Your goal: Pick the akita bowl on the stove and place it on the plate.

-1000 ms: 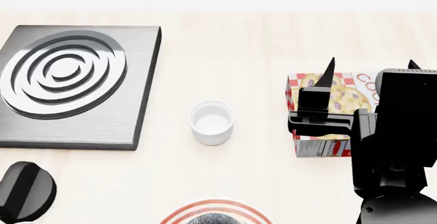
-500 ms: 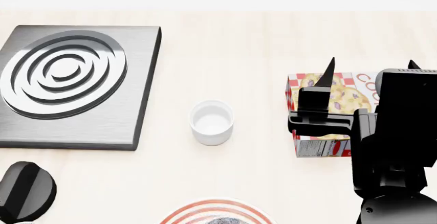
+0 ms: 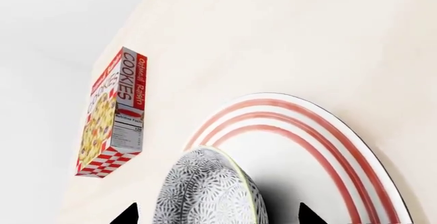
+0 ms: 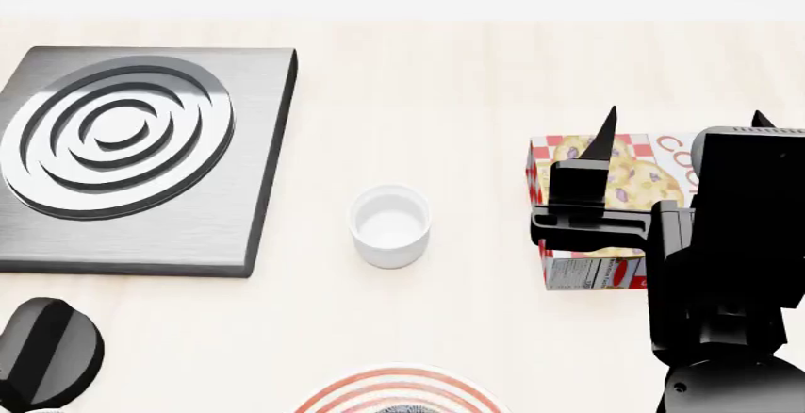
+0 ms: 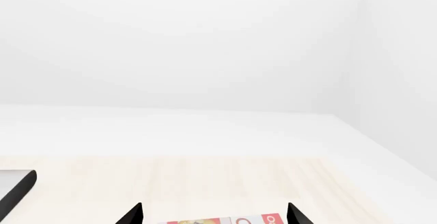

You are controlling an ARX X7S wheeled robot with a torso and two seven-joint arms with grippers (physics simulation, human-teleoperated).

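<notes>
Stove (image 4: 132, 170): dark grey slab at far left of table (image 4: 428, 83), ring burner bare, nothing on it.

Bowl (image 3: 204, 191): speckled grey-and-white, tilted on edge, seen in the left wrist view between the two dark fingertips (image 3: 127, 215) of the left gripper (image 3: 215, 219); sits over the plate (image 3: 328, 147), casting a dark shadow onto the white centre. Touching the plate or just above it: cannot tell.

Left gripper: fingers spread about as wide as the bowl, one tip either side; whether gripping or already let go, cannot tell (contact hidden at the frame edge).

Plate: white, red rings, at the near table edge; only its far rim shows in the head view.

Right gripper (image 4: 680, 121): fingers well apart, holding nothing, above the cookie box (image 4: 591, 210).

White cup (image 4: 388, 225): mid-table, apart from all else.

Progress: pick done, carry done, judging by the bare stove. Remaining: settle the bowl flat on the plate, let go, draw the arm clear.
</notes>
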